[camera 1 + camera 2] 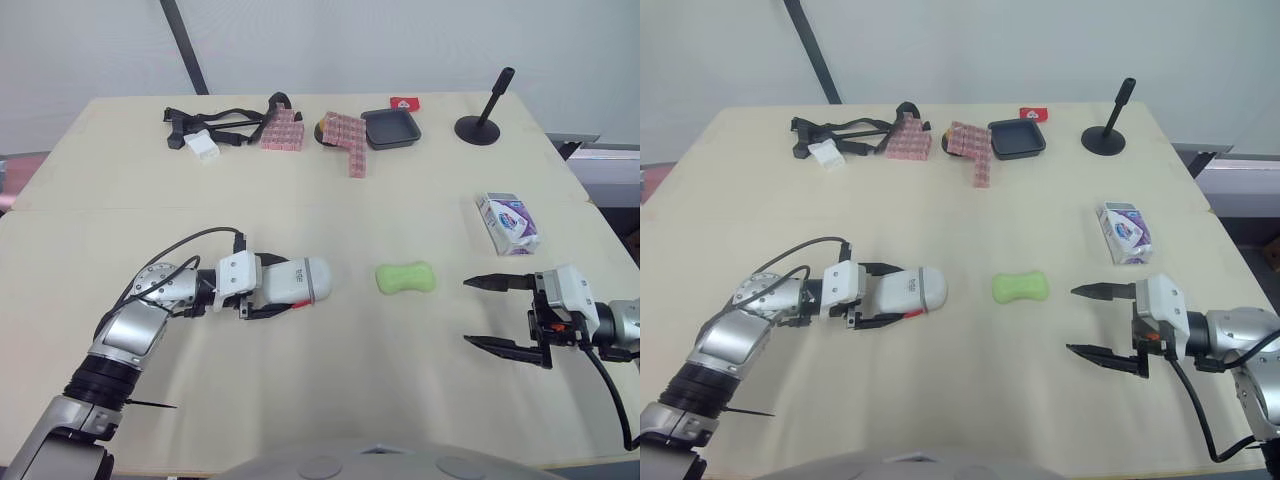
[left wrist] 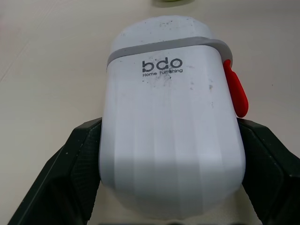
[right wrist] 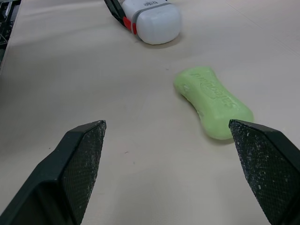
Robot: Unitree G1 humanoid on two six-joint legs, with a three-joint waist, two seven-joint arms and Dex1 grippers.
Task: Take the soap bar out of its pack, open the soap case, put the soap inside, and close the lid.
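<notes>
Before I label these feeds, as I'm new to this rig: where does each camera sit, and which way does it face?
Left and right eye views: on the head, facing forward and down over the table; both arms show.
Left wrist view: on that wrist, along the left claw, shut on the soap case.
Right wrist view: on that wrist, along the open right claw toward the soap bar.
Shared: both wrist views show the soap case.

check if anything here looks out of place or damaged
Nothing looks damaged or spilled. The green soap bar lies bare on the table, apart from its pack, while the soap case in the left hand is closed.
</notes>
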